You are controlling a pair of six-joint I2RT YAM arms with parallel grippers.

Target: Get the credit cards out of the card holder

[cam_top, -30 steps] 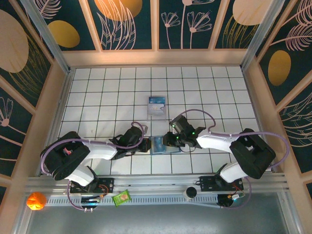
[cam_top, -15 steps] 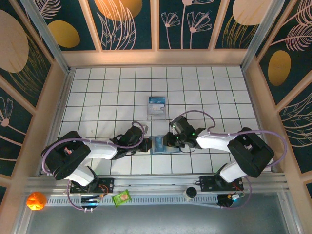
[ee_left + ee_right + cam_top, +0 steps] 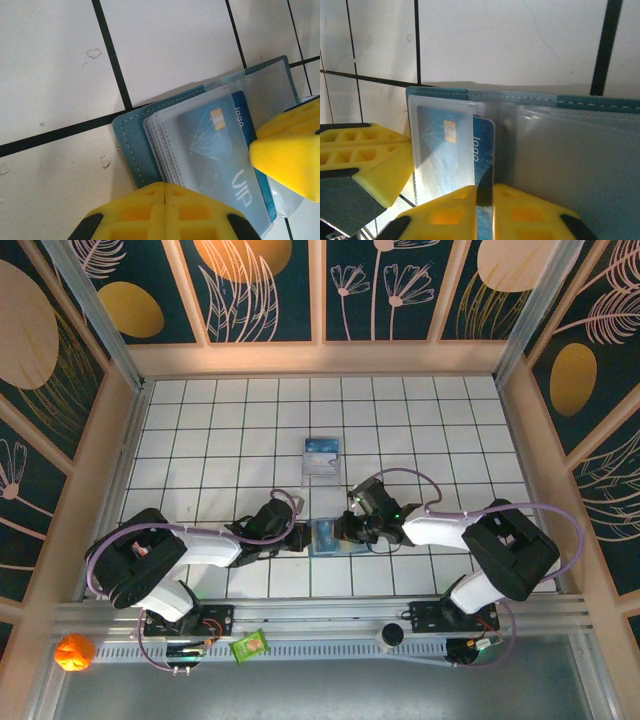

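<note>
White tiles with black grout cover the table, walled by dark panels painted with gold discs and pale flowers. Near the table's front edge, between the two arms, the card holder lies open and flat; from above it is only a small blue-grey patch.

The left wrist camera shows more: a stitched teal edge, a stack of clear sleeves, and a blue credit card with a gold chip and the letters "VIP". One long strip of the card, printed "logo", sticks out past the sleeve.

The right wrist camera sees the same card from the other side; its bare edge runs straight down into the seam of the right gripper, whose yellow pads are closing on it. The holder's second panel spreads grey and glossy to the right of that edge.

The left gripper has its pads pressed together with no gap, standing on the holder's near edge; whether anything is pinched between them I cannot tell. Each wrist view also catches the other arm's yellow finger just beside the card.

From above, both grippers meet at the holder — the left gripper on one side, the right gripper on the other. Farther back lies a clear case with a blue-and-white insert; on the front rail sit an orange ball and a green packet.
</note>
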